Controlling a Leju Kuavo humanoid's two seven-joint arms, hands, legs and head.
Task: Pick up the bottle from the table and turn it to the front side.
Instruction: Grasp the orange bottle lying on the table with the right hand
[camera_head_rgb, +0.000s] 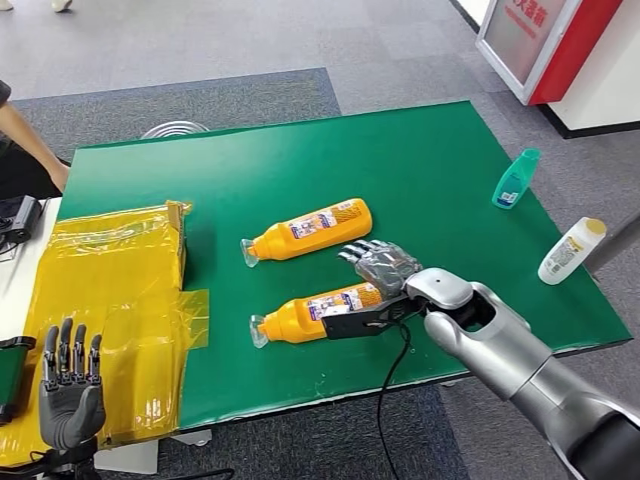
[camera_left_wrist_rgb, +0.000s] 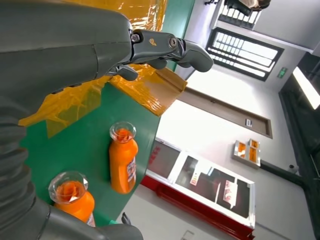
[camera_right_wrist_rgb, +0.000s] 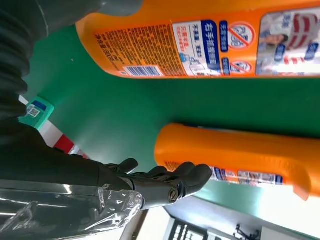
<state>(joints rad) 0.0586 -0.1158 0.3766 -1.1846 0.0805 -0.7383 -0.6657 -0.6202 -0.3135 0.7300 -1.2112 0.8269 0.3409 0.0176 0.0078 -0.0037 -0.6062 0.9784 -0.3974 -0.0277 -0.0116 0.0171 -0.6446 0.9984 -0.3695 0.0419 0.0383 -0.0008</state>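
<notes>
two orange bottles lay on their sides on the green table (camera_head_rgb: 453, 160), both with clear caps pointing toward the left edge. the far bottle (camera_head_rgb: 309, 231) sat near the middle of the table, close to the right hand's fingertips. the near bottle (camera_head_rgb: 313, 315) lay close to the front edge, its label facing up.

the right hand (camera_head_rgb: 381, 275) was at the base end of the near bottle, fingers spread and arched over its far side, thumb stretched along the side nearer the front edge. in the right wrist view the thumb (camera_right_wrist_rgb: 177, 182) overlapped the edge of one bottle with no green between them, so whether the hand actually gripped the near bottle i cannot tell; it lay flat on the table.

the left hand (camera_head_rgb: 69, 385) hovered off the left front corner over yellow plastic sheeting (camera_head_rgb: 113, 290), palm facing away from me, fingers upright and apart, holding nothing.

a teal bottle (camera_head_rgb: 516, 179) lay near the right edge, and a white bottle (camera_head_rgb: 570, 251) with a yellow cap lay further toward the front along the same edge. a person's arm (camera_head_rgb: 30, 145) reached in past the far left corner. a red and white stand (camera_head_rgb: 558, 50) stood on the floor beyond the far right corner.
</notes>
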